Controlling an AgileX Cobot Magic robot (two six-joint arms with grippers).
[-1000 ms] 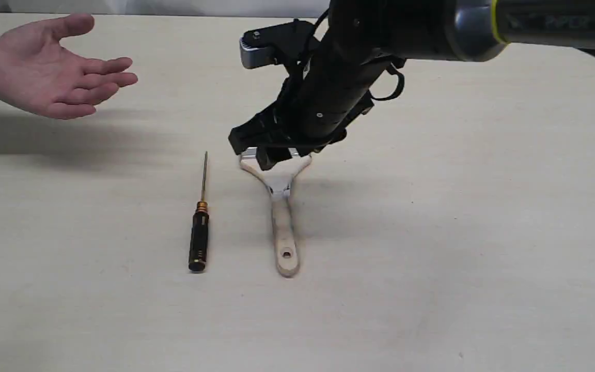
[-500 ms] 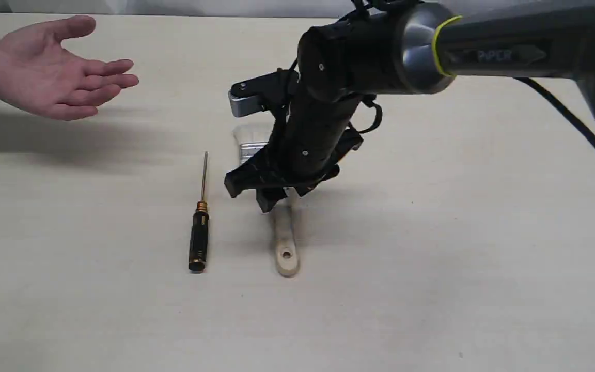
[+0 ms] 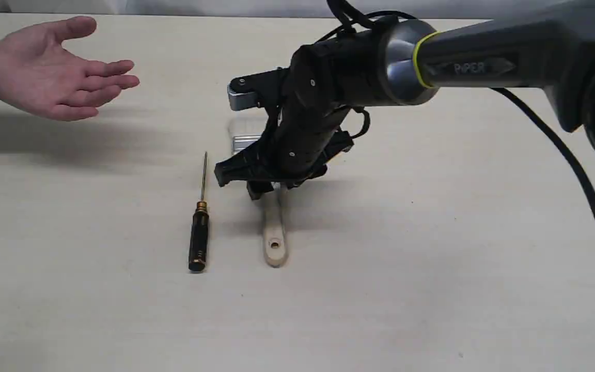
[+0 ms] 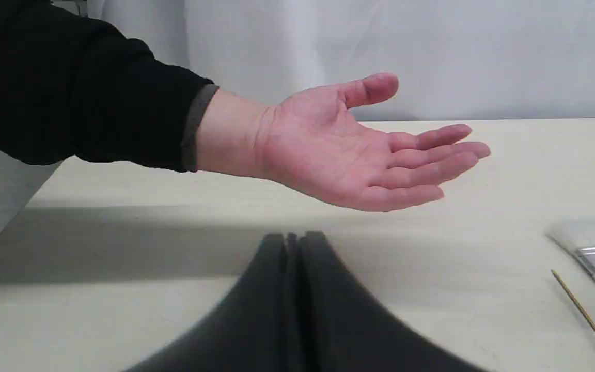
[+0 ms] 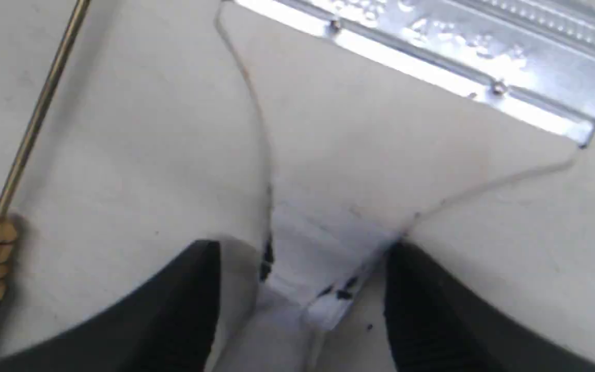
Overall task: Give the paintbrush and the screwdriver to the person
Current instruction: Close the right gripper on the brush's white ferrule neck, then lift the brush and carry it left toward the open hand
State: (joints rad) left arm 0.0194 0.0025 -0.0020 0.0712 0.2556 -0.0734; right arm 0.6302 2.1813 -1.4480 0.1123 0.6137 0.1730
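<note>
The paintbrush (image 3: 274,232) lies on the table with its wooden handle toward the front edge; its silver ferrule (image 5: 457,57) shows at the top right of the right wrist view. My right gripper (image 3: 259,190) is low over the handle's taped neck. It is open, a black finger on each side (image 5: 302,250), one finger touching the neck and the other a little apart. The black-handled screwdriver (image 3: 199,237) lies parallel just left of the brush, untouched. The person's hand (image 3: 44,72) waits palm up at the far left. My left gripper (image 4: 295,238) is shut on nothing, below that hand (image 4: 349,150).
The pale table (image 3: 432,268) carries nothing else. The right arm's body and black cable (image 3: 576,170) stretch in from the right. A white backdrop (image 4: 432,51) stands behind the table. The person's black sleeve (image 4: 70,88) enters beside my left gripper.
My right gripper came down from the ferrule onto the handle's neck. The brush has slid a little to the left and away from the front edge. The hand and screwdriver stayed put.
</note>
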